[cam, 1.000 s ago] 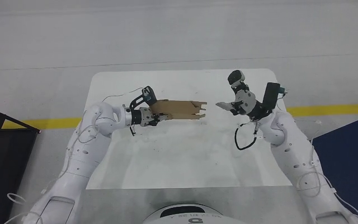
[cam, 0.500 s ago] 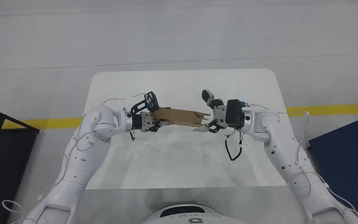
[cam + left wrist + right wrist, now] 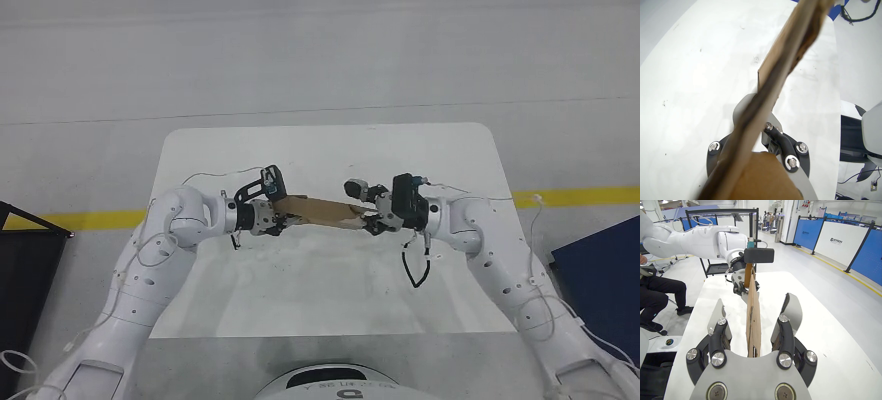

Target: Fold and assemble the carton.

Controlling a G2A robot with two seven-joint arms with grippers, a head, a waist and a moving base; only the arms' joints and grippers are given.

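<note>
Brown cardboard: from the top we see the flattened carton [image 3: 318, 209] held over the white table [image 3: 300, 300] between both arms. In the left wrist view, our left gripper [image 3: 757, 113] is clamped on one end. In the right wrist view, the right gripper [image 3: 755, 303] gapes wide astride the free edge (touching nothing). Closing off-centre could twist the sheet loose. A second ago that arm stood well apart.

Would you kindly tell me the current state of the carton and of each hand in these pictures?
carton: flattened, not yet opened out, on edge between the two hands.
left hand: shut on one end of the carton.
right hand: open, one finger on either side of the carton's other end, not clamping it.
</note>
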